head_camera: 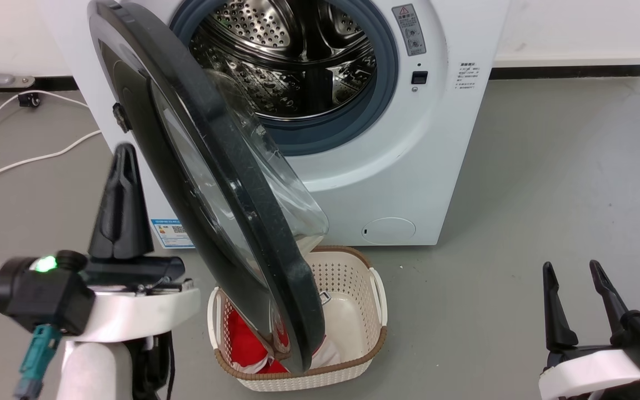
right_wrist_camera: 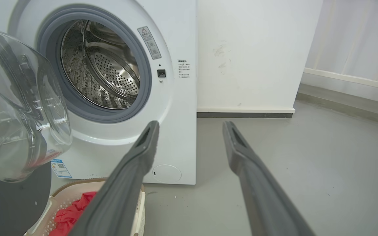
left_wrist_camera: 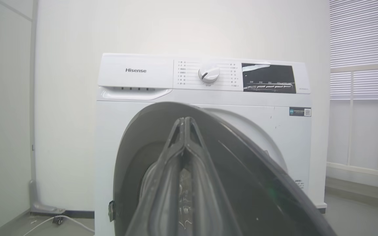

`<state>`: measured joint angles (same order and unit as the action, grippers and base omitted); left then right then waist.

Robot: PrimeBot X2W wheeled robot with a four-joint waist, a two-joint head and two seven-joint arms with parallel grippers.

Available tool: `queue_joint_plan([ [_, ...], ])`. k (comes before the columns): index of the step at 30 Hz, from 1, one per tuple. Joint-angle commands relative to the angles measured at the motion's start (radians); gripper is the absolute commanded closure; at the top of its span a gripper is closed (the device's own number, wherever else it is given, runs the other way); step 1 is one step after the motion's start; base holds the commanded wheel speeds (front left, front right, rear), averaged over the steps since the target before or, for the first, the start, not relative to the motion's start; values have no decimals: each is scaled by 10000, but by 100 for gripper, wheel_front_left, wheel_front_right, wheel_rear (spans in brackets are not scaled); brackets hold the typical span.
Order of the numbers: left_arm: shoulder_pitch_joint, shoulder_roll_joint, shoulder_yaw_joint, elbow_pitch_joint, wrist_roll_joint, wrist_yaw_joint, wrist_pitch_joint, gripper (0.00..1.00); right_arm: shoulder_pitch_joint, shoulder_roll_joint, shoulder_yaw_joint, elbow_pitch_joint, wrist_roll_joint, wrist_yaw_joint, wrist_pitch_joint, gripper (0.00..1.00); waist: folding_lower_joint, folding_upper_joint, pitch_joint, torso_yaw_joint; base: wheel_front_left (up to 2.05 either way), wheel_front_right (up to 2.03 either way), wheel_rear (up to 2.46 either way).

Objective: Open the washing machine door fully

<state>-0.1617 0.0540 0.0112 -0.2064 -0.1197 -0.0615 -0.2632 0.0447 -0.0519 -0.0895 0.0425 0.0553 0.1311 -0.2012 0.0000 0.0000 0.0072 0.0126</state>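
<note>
In the head view, the door hangs from its hinge at the left of the washer. It is off the latch and swung out toward the near side, almost edge-on. Its lower rim is over a basket holding red cloth, and the drum lies open. The left pincer, fingers pressed together and empty, points up just left of the door's outer face; I cannot tell if they touch. The right pincer is spread and empty at near right, well apart from the door.

In the left wrist view, the closed fingers lie against the backdrop of the door's dark outer face, with the washer's panel beyond.

In the right wrist view, the spread fingers point past the washer's lower right corner, and the door's glass bowl is at left.

I judge the job about half done. What is left is to swing the door farther left until it lies back.
</note>
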Motion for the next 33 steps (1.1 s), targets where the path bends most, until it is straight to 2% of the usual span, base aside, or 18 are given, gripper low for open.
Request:
queue_joint_plan([
  [1, -130, 9, 22, -176, 26, 6, -23, 100, -62, 32, -12, 34, 51, -7, -30, 0, 0, 0, -8, -1, 0, 0, 0],
  [8, -421, -15, -348, -2225, 17, -45, -22, 100, 65, 32, -60, 64, 108, -7, -41, 0, 0, 0, -51, -40, 0, 0, 0],
  [15, 92, -31, -1671, -3396, -355, -199, -19, 100, 84, 32, -75, 70, 136, -7, -51, 0, 0, 0, -42, -70, 0, 0, 0],
  [26, 1476, 19, -4376, -3263, -818, -421, 673, 100, 187, 33, -77, 147, 150, -7, -25, 0, 0, 0, -85, 107, 0, 0, 0],
  [33, 2408, 422, -5388, -2678, -1039, -503, 1362, 100, 218, 33, -80, 154, 142, -7, -7, 0, 0, 0, -75, 197, 0, 0, 0],
])
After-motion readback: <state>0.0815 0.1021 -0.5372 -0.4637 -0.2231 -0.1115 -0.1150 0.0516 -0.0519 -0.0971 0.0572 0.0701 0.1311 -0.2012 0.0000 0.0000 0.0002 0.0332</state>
